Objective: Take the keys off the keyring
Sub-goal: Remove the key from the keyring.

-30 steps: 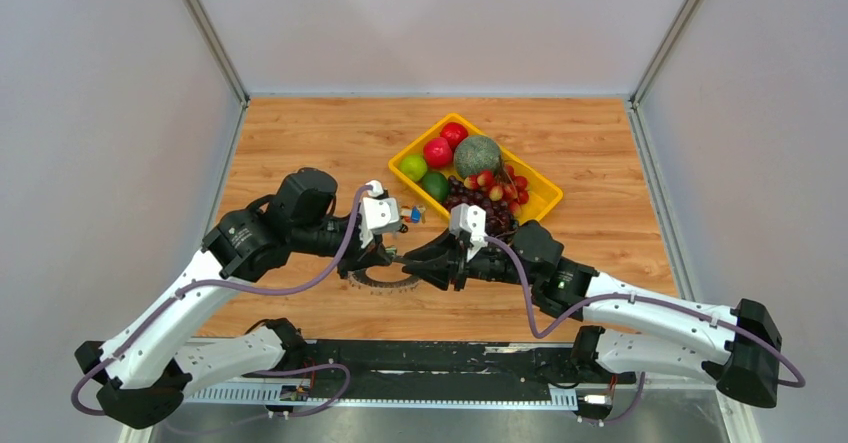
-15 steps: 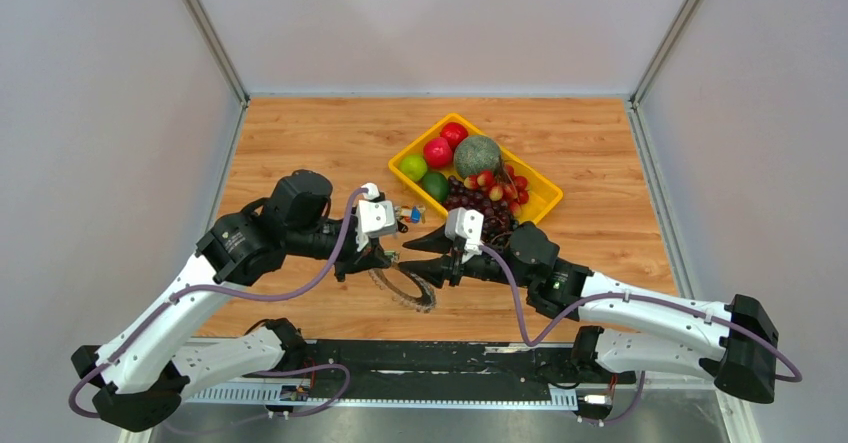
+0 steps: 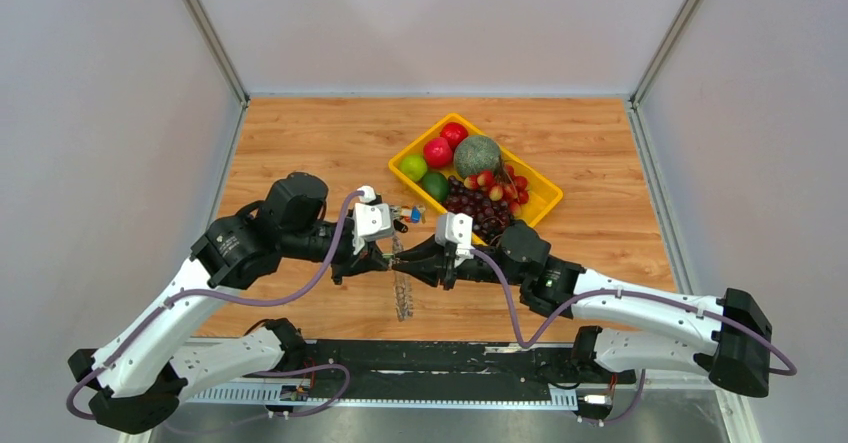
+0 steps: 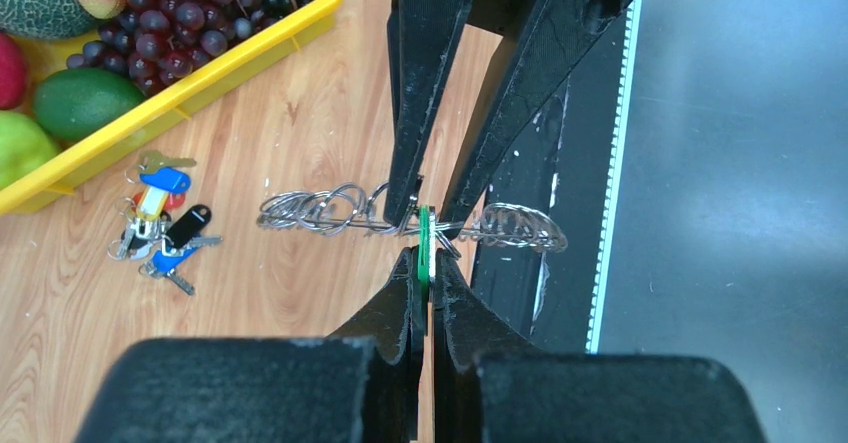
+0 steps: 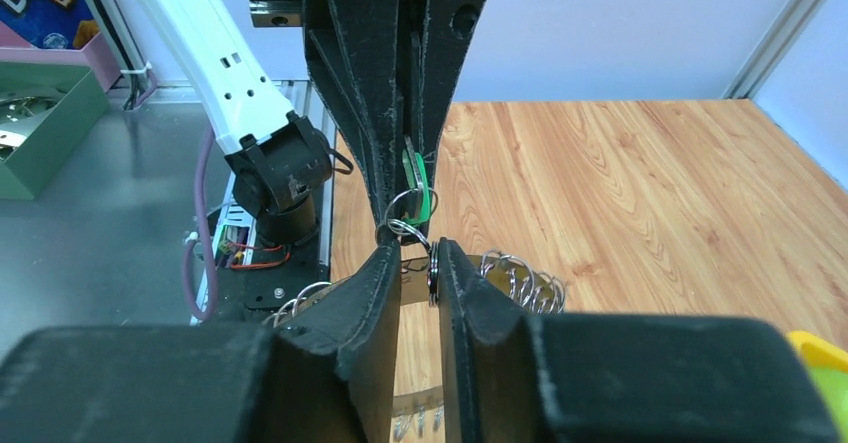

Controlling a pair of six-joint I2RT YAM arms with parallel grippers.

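The wooden table (image 3: 300, 143) fills the middle of the overhead view. The left arm (image 3: 200, 283) and the right arm (image 3: 620, 298) reach in from the near edge and meet nose to nose over its near middle. Farther back and a little right sits a yellow tray (image 3: 522, 164). It holds a melon (image 3: 477, 154), a heap of dark grapes (image 3: 480, 208) and other red and green fruit.

The keyring (image 3: 402, 288) hangs between the two grippers, on the near side of the tray. From above it appears edge-on, as a thin strip running toward the near edge. Small metal rings (image 3: 403, 303) are bunched along it, and the pictures do not show whether its low end touches the wood.

The left gripper (image 4: 424, 263) has its fingers pressed together on the green tag (image 4: 424, 243) at the top of the ring. The right gripper (image 5: 415, 263) faces it from the other side. Its fingers stand narrowly apart, straddling the ring's wire just beside the tag, and it cannot be told whether they actually pinch the wire.

A small bunch of coloured keys (image 4: 160, 228), with blue, red and black heads, lies flat on the wood. It sits just near of the tray's wall and apart from the ring.
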